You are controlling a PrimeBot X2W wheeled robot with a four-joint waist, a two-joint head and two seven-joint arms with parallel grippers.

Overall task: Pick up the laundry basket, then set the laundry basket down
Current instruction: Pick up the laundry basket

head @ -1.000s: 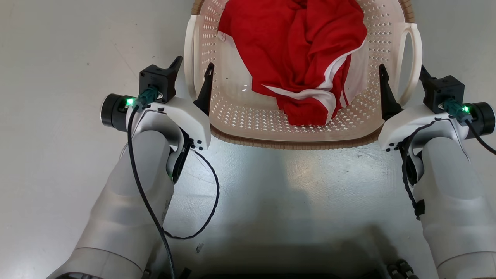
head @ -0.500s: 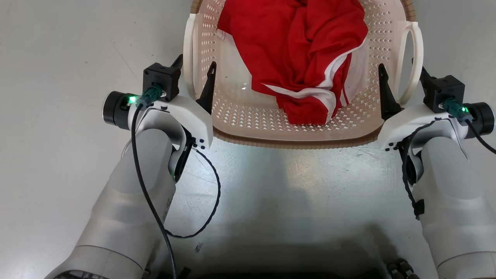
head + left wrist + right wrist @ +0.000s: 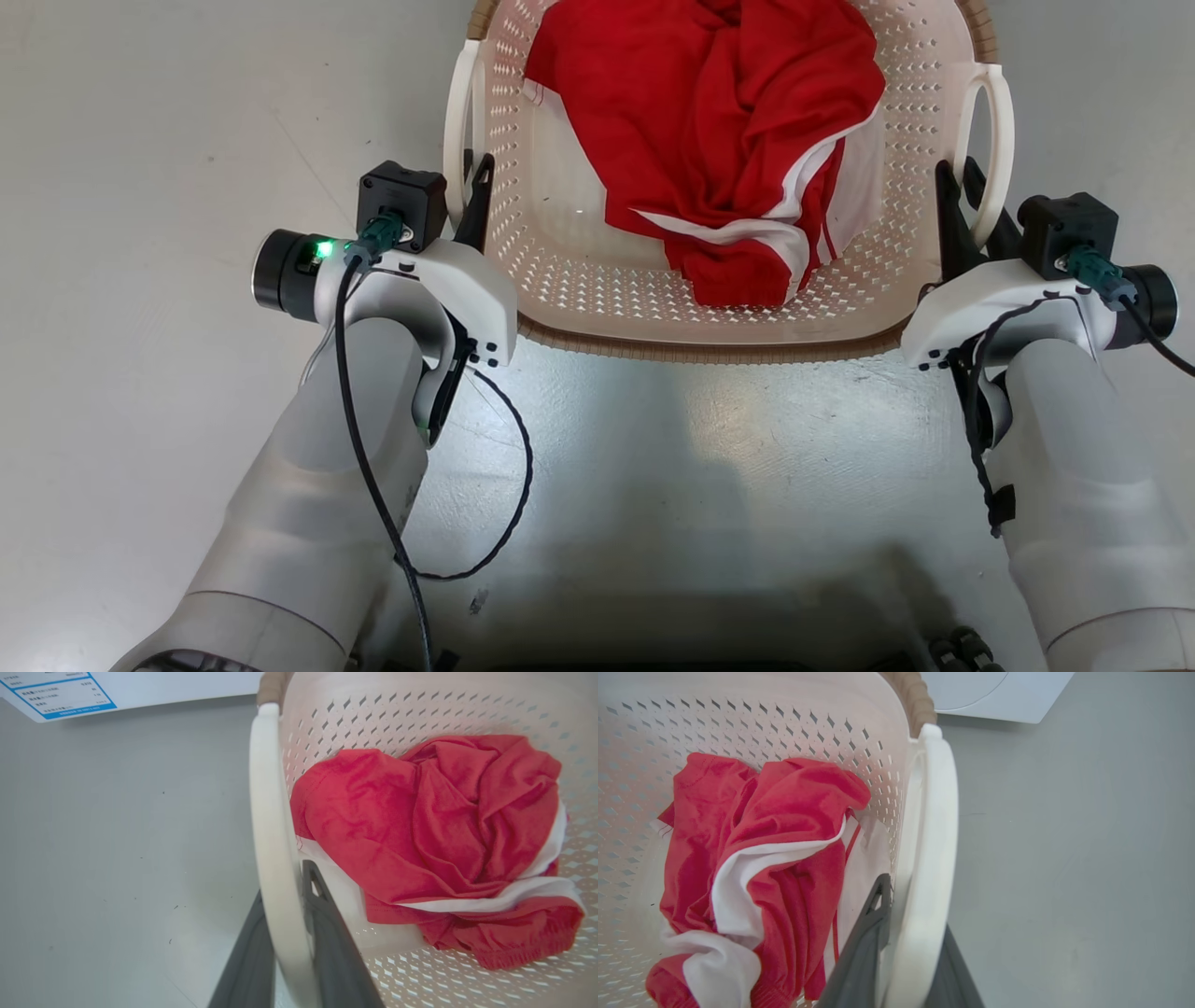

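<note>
Cream perforated plastic forms the basket (image 3: 579, 280), which lies over the grey floor (image 3: 140, 187) directly ahead of the robot, between its two arms, brown rim (image 3: 709, 350) nearest the body. Whether its base touches the floor cannot be determined. A red garment (image 3: 719, 121) with white trim is bunched inside, toward the far side. The left gripper (image 3: 471, 182) has its jaws drawn nearly together, clamped on the left handle (image 3: 457, 121) at the loop's near end. In the left wrist view its fingers (image 3: 331, 947) stand one on each side of the white band, both pressed against it, the inner one inside the basket just beside the garment. The right gripper (image 3: 959, 182) is in the matching condition, narrowed onto the right handle (image 3: 999, 131) at its near end. The right wrist view shows one dark finger (image 3: 864, 947) on the inner face and one on the outer face of that band, both in contact. Both forearms run up from the lower corners of the head view. A white appliance (image 3: 994, 695) stands on the floor beyond the basket.
</note>
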